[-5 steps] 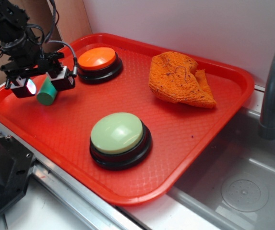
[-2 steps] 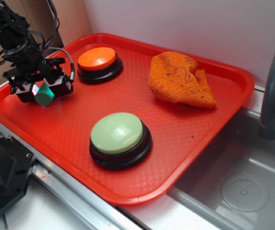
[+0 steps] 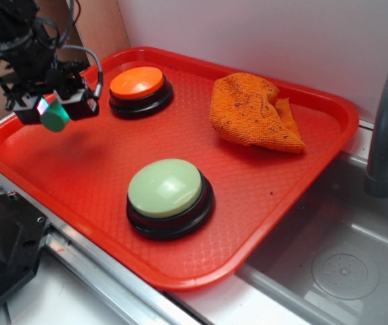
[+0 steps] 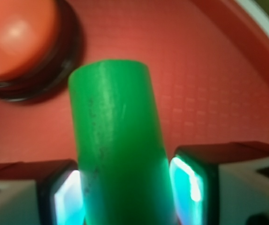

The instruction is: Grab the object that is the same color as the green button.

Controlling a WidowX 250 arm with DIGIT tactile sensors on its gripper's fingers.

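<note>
Small solid green cylinder, matte, faintly speckled with dark flecks along its side, flat at the visible end. Clamped between the two glowing-padded fingers of the black gripper, pads pressed against both sides. Held clear of the red plastic tray, above its corner, left of the orange-topped button with black base and well apart from it.

Seen only in the exterior view: large pale green dome button on a round black base, sitting nearer the tray's front edge, well below and slightly right of the orange-topped button; crumpled orange cloth lying to the right of the orange-topped button, near the tray's back rim; grey curved faucet pipe and grey sink basin beyond the tray's right side.

Seen only in the wrist view: cylinder's surface texture close up, teal glow on the finger pads, textured tray floor below, orange-topped button blurred at upper left.
</note>
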